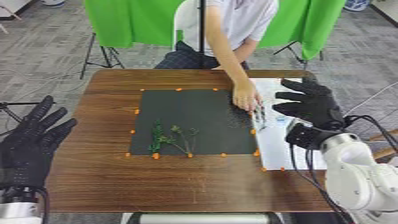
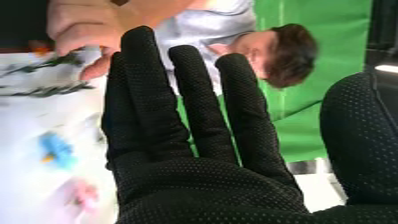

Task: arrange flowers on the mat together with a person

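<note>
In the head view, my left hand is at the left table edge, fingers straight. My right hand, also open, hangs over the white sheet right of the dark mat. Green stems and a paler sprig lie on the mat's lower left part. A person's hand touches sprigs at the sheet's left side. In the right wrist view my right hand is open and holds nothing; beyond it the person's hand is at the green sprigs.
A blue flower and a pink one lie on the white sheet. Orange markers stand round the mat. The person sits across the brown table, with a thin black pole in front.
</note>
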Controlling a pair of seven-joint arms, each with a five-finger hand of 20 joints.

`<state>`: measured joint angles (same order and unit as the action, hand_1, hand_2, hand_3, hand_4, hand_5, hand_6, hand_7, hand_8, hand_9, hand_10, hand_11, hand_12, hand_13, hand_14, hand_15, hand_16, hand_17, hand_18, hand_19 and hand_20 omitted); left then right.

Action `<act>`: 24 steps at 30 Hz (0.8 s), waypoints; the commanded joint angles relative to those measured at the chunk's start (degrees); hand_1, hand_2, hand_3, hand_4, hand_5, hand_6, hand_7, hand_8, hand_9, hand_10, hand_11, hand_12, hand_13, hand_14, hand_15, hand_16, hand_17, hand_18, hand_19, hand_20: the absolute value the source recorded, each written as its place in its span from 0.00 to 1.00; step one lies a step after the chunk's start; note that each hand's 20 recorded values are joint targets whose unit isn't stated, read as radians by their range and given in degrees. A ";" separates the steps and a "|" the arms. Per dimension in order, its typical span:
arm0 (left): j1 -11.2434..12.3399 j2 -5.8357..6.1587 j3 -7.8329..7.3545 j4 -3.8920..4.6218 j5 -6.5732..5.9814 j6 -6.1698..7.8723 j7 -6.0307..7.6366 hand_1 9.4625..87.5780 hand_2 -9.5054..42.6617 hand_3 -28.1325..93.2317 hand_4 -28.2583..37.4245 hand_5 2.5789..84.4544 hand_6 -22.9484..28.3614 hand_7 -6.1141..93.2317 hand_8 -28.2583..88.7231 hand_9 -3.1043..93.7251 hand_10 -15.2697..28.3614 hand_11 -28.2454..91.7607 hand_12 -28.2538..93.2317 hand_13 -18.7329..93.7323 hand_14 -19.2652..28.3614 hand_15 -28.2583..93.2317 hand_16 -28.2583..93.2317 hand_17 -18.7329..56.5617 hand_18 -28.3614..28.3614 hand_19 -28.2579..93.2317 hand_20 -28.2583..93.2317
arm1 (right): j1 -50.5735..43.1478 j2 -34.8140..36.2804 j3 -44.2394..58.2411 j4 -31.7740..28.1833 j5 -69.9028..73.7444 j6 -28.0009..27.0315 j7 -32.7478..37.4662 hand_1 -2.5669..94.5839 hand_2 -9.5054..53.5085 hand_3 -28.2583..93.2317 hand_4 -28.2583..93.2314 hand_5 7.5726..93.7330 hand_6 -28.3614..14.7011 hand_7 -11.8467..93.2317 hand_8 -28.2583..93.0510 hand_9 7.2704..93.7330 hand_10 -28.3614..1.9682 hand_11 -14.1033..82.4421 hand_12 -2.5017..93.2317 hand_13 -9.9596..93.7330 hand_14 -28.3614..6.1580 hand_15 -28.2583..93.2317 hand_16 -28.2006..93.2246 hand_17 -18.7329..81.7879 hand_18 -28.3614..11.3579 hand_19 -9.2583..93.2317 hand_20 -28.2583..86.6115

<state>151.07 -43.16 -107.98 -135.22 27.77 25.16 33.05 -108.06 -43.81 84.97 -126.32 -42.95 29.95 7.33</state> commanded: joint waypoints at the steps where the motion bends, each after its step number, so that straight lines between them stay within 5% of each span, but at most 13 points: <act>1: 1.36 0.97 0.70 0.45 -0.94 0.71 0.51 0.09 0.30 0.85 0.00 0.35 0.51 0.15 0.17 0.33 0.65 0.36 0.34 0.34 0.84 0.56 0.21 0.12 0.85 0.52 0.35 | 0.38 0.35 -1.42 -0.03 -0.66 1.49 1.17 0.22 0.28 0.84 0.04 0.54 0.59 0.23 0.14 0.56 0.27 0.29 0.17 0.57 0.14 0.60 0.32 0.35 0.00 0.66 0.32; 3: 1.47 0.90 0.64 0.47 -1.00 0.75 0.70 0.09 0.30 0.85 0.00 0.35 0.51 0.15 0.17 0.33 0.66 0.36 0.34 0.34 0.84 0.56 0.21 0.12 0.85 0.52 0.35 | 0.90 0.31 -1.71 0.12 -1.08 1.08 1.69 0.22 0.28 0.84 0.04 0.54 0.59 0.23 0.14 0.56 0.27 0.29 0.17 0.57 0.14 0.60 0.32 0.35 0.00 0.66 0.32; 14: -0.37 -1.37 0.87 0.74 1.03 -0.68 -2.73 0.10 0.30 0.86 0.00 0.35 0.51 0.15 0.17 0.33 0.66 0.36 0.34 0.34 0.84 0.56 0.21 0.12 0.85 0.52 0.35 | 1.37 0.09 -1.99 0.92 -0.96 -1.21 2.74 0.22 0.27 0.84 0.04 0.54 0.60 0.24 0.14 0.56 0.28 0.29 0.17 0.56 0.14 0.60 0.32 0.35 0.00 0.65 0.33; 24: 0.76 0.58 1.21 0.61 -0.86 0.56 0.27 0.10 0.31 0.86 0.00 0.35 0.52 0.15 0.17 0.33 0.67 0.37 0.34 0.34 0.84 0.57 0.21 0.12 0.85 0.52 0.35 | 1.92 0.14 -2.35 0.94 -1.51 -1.25 3.24 0.22 0.27 0.84 0.04 0.54 0.60 0.23 0.14 0.57 0.28 0.29 0.17 0.56 0.15 0.60 0.32 0.35 0.00 0.65 0.34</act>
<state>150.45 -43.59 -107.21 -134.87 28.08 25.21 31.63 -106.42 -43.76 82.81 -125.43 -43.63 28.87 10.16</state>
